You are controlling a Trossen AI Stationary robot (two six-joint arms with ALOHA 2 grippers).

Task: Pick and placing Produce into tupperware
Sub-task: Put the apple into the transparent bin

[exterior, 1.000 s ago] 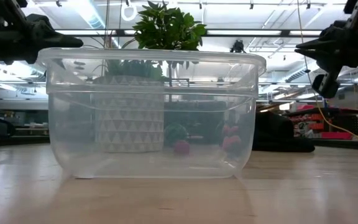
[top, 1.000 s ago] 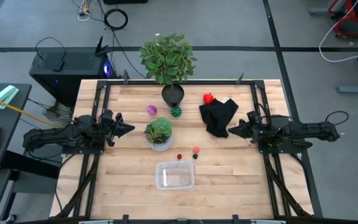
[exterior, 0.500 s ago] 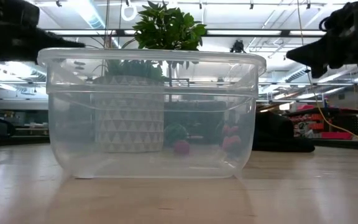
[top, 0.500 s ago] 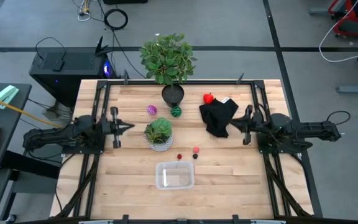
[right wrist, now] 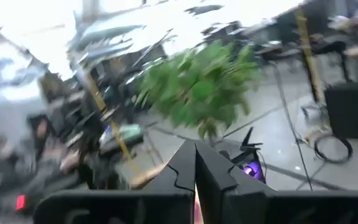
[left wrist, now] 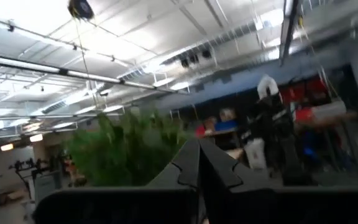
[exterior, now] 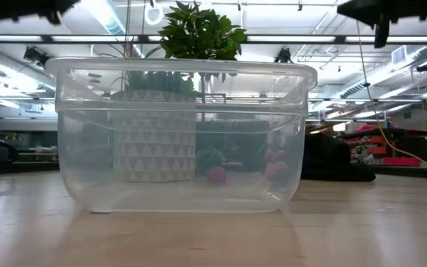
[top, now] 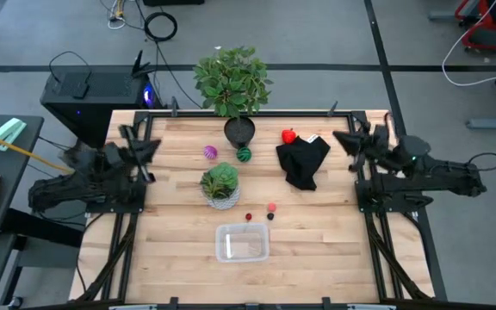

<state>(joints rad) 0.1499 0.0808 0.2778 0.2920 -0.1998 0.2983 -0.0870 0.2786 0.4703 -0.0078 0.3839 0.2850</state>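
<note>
Though hidden low, red produce (top: 289, 136) by cloth (top: 303, 162) overhead.

tub (top: 242, 243) before plant (top: 220, 184), produce (top: 270, 207) between

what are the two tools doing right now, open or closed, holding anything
Left tool: closed, holding nothing, raised at the table's left edge.
Right tool: closed, holding nothing, raised at the table's right edge.

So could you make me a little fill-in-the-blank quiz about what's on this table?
1. The clear tub has ____ fruit in it.
2. The red fruit lies beside a ____ cloth.
3. The purple ball sits next to a ____ ball.
4. The small plant stands in a ____ pot.

Missing words: no; black; green; white
</note>
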